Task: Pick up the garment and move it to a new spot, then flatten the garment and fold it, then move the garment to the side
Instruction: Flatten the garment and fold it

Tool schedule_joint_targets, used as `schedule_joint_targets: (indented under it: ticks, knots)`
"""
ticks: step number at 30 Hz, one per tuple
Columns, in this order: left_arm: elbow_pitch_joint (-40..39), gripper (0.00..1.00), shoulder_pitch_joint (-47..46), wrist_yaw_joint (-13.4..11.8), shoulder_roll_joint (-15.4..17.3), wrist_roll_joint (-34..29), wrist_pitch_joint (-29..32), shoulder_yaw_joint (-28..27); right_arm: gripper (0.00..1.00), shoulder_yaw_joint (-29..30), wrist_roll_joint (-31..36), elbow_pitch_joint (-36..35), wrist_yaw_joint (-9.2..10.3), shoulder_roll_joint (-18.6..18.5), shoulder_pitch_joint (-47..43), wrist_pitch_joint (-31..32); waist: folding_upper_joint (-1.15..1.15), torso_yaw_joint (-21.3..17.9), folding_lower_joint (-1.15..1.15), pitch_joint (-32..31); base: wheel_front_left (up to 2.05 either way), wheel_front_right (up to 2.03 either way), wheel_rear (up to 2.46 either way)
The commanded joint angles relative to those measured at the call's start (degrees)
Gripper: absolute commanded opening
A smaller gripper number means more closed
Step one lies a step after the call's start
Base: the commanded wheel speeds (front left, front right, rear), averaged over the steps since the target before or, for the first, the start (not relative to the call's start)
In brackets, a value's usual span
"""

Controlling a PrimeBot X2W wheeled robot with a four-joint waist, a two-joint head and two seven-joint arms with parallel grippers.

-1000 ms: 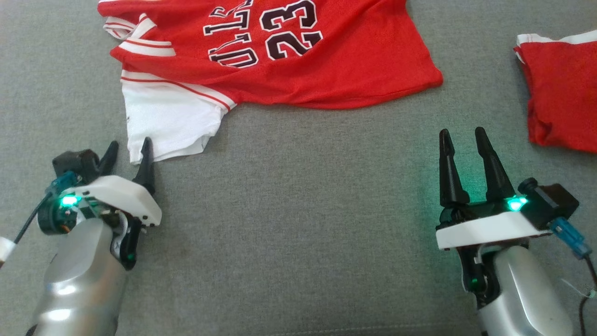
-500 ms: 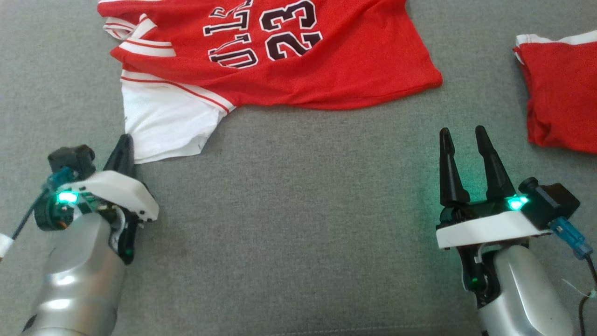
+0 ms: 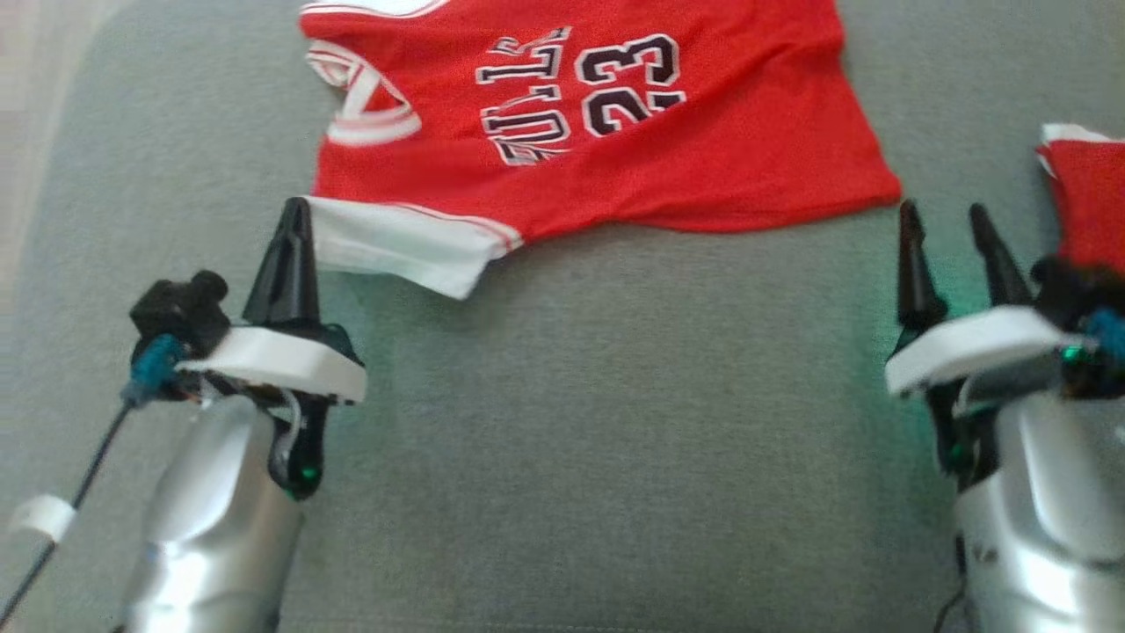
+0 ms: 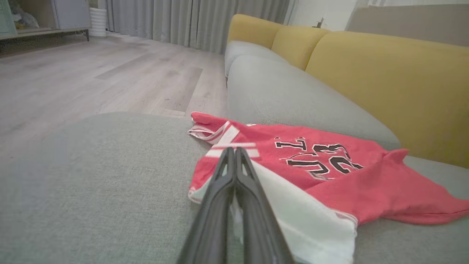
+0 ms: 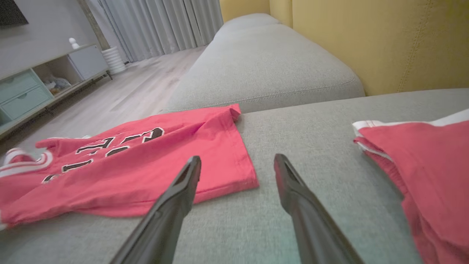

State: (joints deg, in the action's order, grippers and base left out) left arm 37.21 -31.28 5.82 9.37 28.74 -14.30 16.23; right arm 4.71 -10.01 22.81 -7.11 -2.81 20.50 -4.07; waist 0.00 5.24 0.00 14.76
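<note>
Jersey: a red jersey [image 3: 685, 149] numbered 23 is laid on the grey sofa seat [image 3: 615, 422], toward twelve o'clock in the head view; its body is spread but rumpled near the hem; its white sleeve [image 3: 395, 246] is drawn out toward nine o'clock.
Left gripper [image 3: 294, 220]: the fingers are pressed together at the sleeve's outer edge; white cloth is seen between them in the left wrist view, so the sleeve is judged to be pinched.
Right gripper [image 3: 942, 211]: the fingers are held apart with nothing between them; it is placed just beside the hem corner at three o'clock; contact cannot be told.
Other cloth: a second red garment [image 3: 1085, 193] is seen at three o'clock, apart from the jersey.
Progress: the jersey is judged to be set down already and flattening begun; folding and moving it aside are left.
</note>
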Motion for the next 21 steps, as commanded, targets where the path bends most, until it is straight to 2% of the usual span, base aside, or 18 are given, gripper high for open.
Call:
schedule_joint_targets:
  ticks: [1, 7, 12, 18, 19, 20, 21]
  knots:
    - [-3.07, 0.0, 0.36, -0.37, 0.9, -0.69, -0.67, -2.35, 1.0, -0.17, 0.67, -0.06, -0.37, -0.07, 3.05, 0.94, 0.0, 1.7, 0.0, -0.35, 0.0, 0.0, 0.0]
    - [-10.39, 0.0, 4.36, -0.21, -0.91, -2.5, -0.69, -0.96, 1.0, 8.12, 6.18, 13.78, -0.37, -0.07, 12.5, 4.93, 0.0, 5.09, 0.0, -0.15, 0.0, 0.0, 0.0]
    - [-13.08, 0.0, 5.26, -0.1, -1.58, -3.1, -0.69, 0.37, 1.0, 14.28, 13.89, 24.05, -0.37, -0.07, 17.9, 4.56, 0.0, 6.7, 0.0, 0.52, 0.0, 0.0, 0.0]
    - [-14.5, 0.0, 5.76, -0.17, -1.57, -3.11, -0.69, 0.91, 1.0, 20.8, 21.96, 32.95, -0.37, -0.07, 21.61, 3.44, 0.0, 7.28, 0.0, 0.8, 0.0, 0.0, 0.0]
    - [-14.62, 0.0, 5.81, -0.24, -1.48, -3.08, -0.69, 0.9, 0.89, 21.25, 22.63, 34.39, -0.37, -0.07, 22.16, 3.13, 0.0, 7.25, 0.0, 0.79, 0.0, 0.0, 0.0]
    - [-14.72, 0.0, 5.85, -0.32, -1.38, -3.02, -0.69, 0.86, 0.49, 21.63, 23.18, 35.73, -0.37, -0.07, 22.69, 2.68, 0.0, 7.16, 0.0, 0.77, 0.0, 0.0, 0.0]
    - [-14.79, 0.0, 5.91, -0.42, -1.24, -2.95, -0.68, 0.76, 0.24, 21.96, 23.73, 36.94, -0.37, -0.07, 23.17, 2.06, 0.0, 6.96, 0.0, 0.7, 0.0, 0.0, 0.0]
